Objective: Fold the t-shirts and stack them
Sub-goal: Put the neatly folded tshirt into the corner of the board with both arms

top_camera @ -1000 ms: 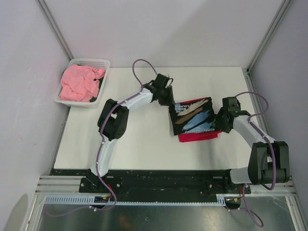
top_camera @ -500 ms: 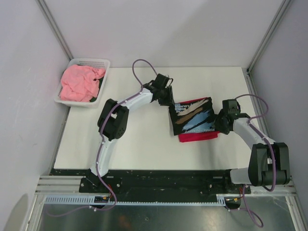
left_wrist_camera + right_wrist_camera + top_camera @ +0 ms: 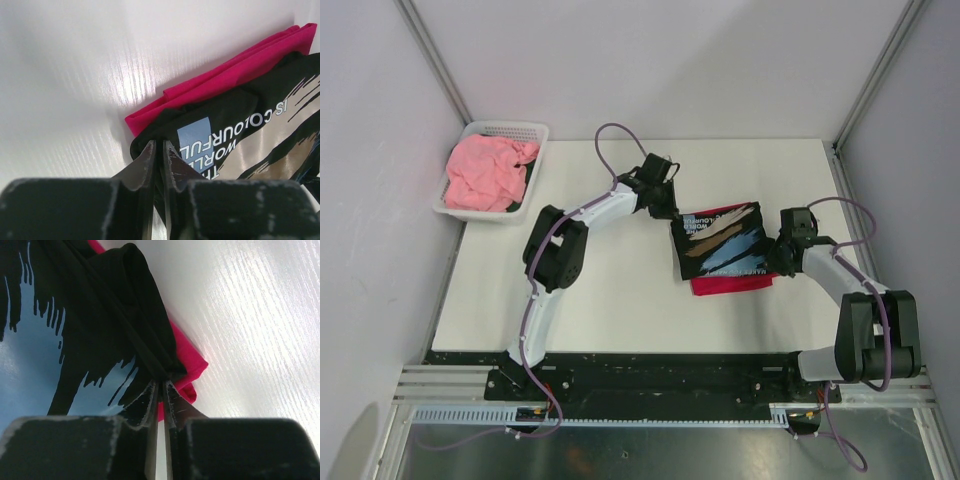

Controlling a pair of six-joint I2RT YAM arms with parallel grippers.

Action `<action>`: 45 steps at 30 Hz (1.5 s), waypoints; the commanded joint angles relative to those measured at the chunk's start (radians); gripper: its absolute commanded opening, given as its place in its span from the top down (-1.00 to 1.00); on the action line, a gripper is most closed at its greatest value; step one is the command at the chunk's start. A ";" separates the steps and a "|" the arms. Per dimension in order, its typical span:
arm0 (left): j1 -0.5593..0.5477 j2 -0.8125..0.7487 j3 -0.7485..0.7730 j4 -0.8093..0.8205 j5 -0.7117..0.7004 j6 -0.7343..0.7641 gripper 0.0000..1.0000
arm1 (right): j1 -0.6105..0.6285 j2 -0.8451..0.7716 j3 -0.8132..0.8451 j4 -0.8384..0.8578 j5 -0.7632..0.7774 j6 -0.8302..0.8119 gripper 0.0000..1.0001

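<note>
Left gripper (image 3: 158, 150), right gripper (image 3: 161, 388) pinching black tee (image 3: 725, 240) | white table (image 3: 620, 290) | grey walls (image 3: 670, 60)

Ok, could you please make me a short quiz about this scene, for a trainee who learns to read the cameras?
1. True or false: the black t-shirt lies on top of the red t-shirt.
2. Where is the pink t-shirt? A) in the white basket; B) under the black t-shirt; C) draped over an arm.
3. Fill in: the left gripper and the right gripper each pinch an edge of the ____ t-shirt.
Key: 1 true; 2 A; 3 black.
</note>
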 commanded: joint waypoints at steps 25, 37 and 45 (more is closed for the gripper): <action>0.029 0.005 0.063 0.016 -0.017 -0.027 1.00 | -0.019 -0.098 -0.010 -0.121 0.127 -0.001 1.00; 0.031 -0.158 -0.046 0.016 -0.026 0.032 0.08 | 0.059 -0.183 0.144 -0.220 0.082 -0.030 0.22; 0.055 -0.381 -0.282 0.014 -0.035 0.037 0.01 | 0.282 0.026 0.322 -0.106 -0.019 0.040 0.25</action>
